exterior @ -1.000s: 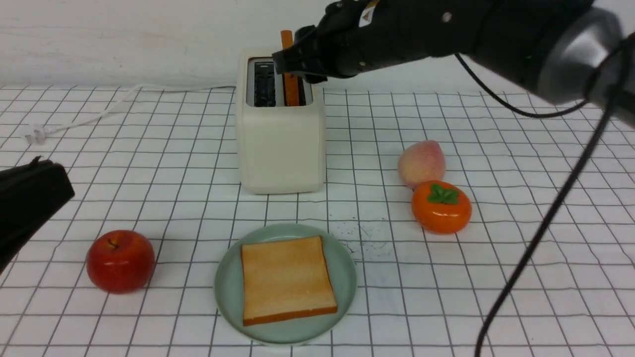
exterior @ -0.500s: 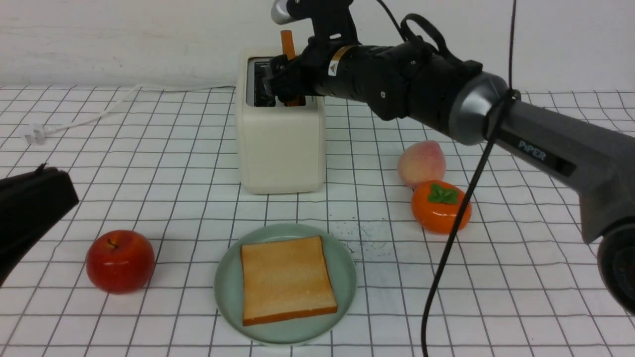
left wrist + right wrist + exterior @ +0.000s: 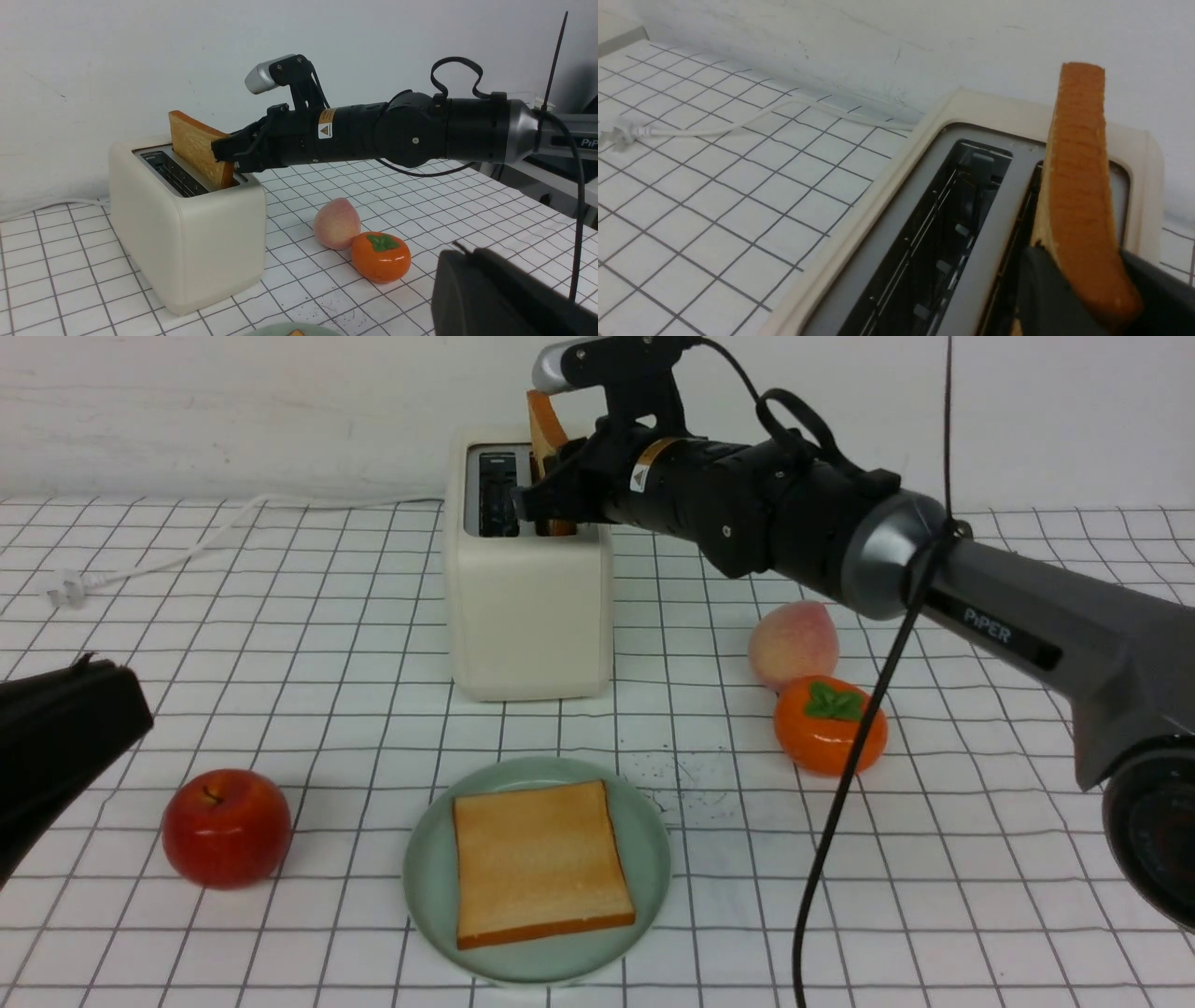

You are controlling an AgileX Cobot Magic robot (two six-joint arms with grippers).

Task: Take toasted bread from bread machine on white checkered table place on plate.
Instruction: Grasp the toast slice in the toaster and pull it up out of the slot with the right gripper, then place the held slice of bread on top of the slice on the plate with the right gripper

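Evidently the right arm [image 3: 840, 541] is hanging out over the counter [image 3: 280, 644] at the bread machine [image 3: 527, 616], and the right jaws are pinching the near crust edge of the second slice of toasted bread [image 3: 544, 420]. That slice is sticking up out of the slot on the robot's right and leaning a little. That exposed edge is probably the only purchase on offer while the rest is sitting down in the slot. The other slot is showing empty. The first slice [image 3: 537, 859] is lying flat on the plate [image 3: 425, 877] near the front of the counter, so the job is looking about half done. The left arm [image 3: 56, 737] is hanging high at the left with the left jaws pressed together, well apart from the plate, likely to avoid blocking the route there. The right forearm is carrying the lettering "PiPER" [image 3: 988, 625]. A yellow warning-triangle label [image 3: 639, 478] is sitting near the wrist, its small print too fine to read.
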